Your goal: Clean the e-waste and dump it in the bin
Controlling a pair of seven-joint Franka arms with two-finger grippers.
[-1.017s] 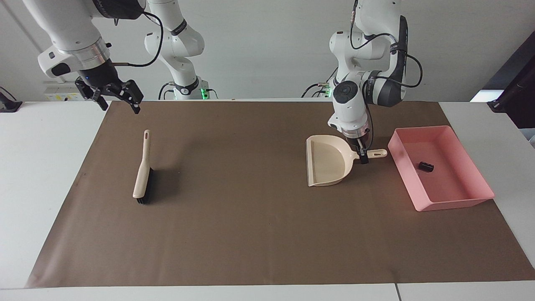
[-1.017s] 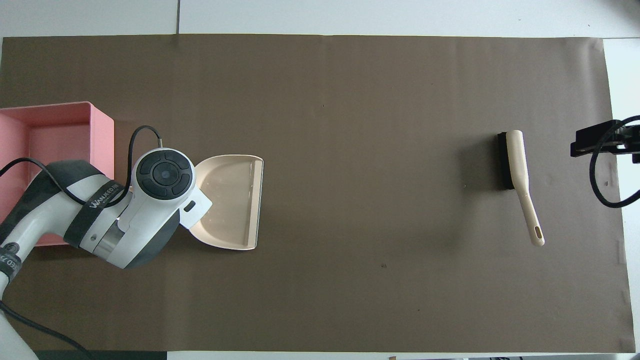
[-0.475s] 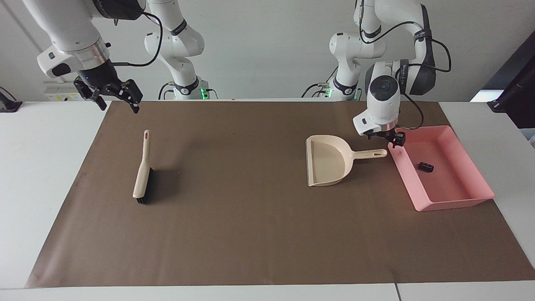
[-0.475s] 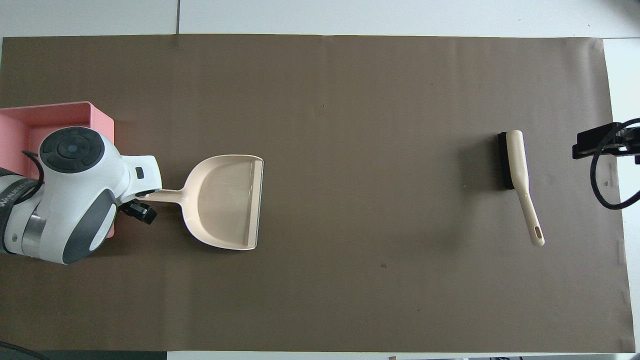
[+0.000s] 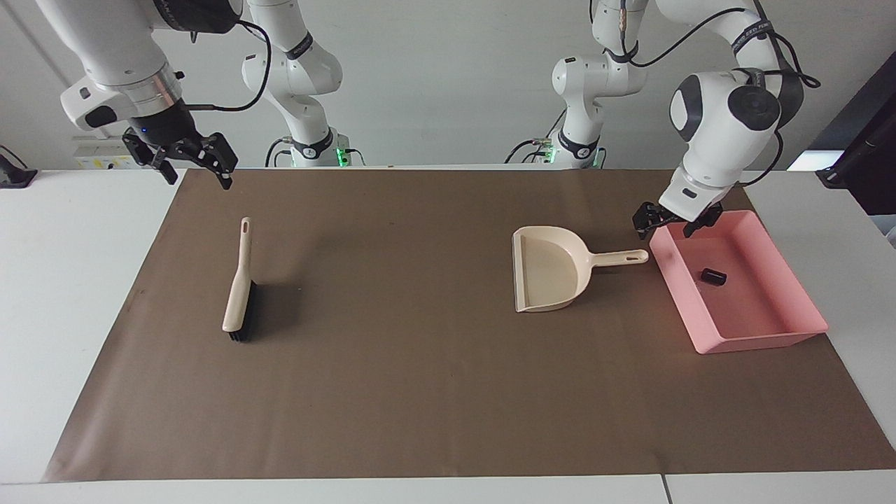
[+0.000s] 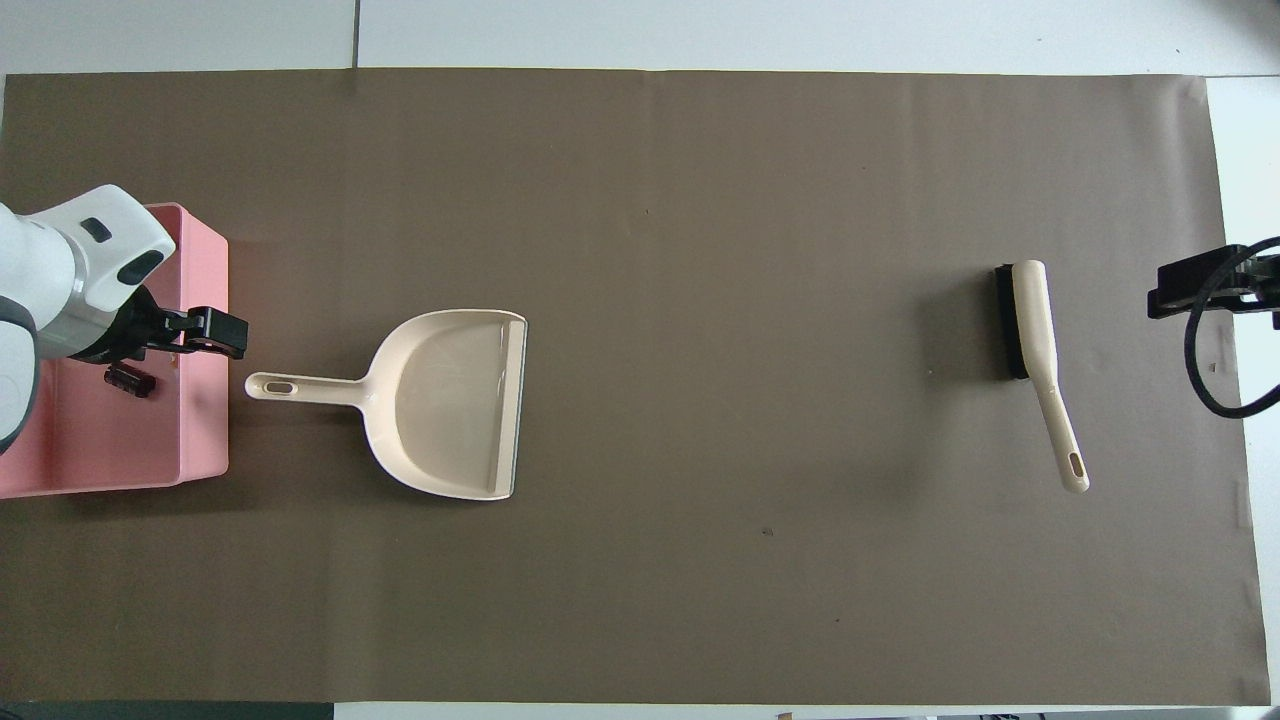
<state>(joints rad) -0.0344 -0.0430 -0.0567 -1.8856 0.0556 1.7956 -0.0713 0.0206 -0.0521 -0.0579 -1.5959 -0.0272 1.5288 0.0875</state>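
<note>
The pink bin sits on the brown mat at the left arm's end; it also shows in the overhead view. One small black block of e-waste lies inside it. No whitish-grey bit shows. My left gripper is open and empty, in the air over the bin's edge nearest the robots and the dustpan handle's tip. My right gripper is open and empty, raised over the mat's corner at the right arm's end, waiting.
A beige dustpan lies flat on the mat beside the bin, its handle pointing at the bin. A beige brush with black bristles lies toward the right arm's end.
My left gripper has come off the dustpan handle, risen and swung toward the bin. The dustpan stays flat where it was. The right arm has hardly moved.
</note>
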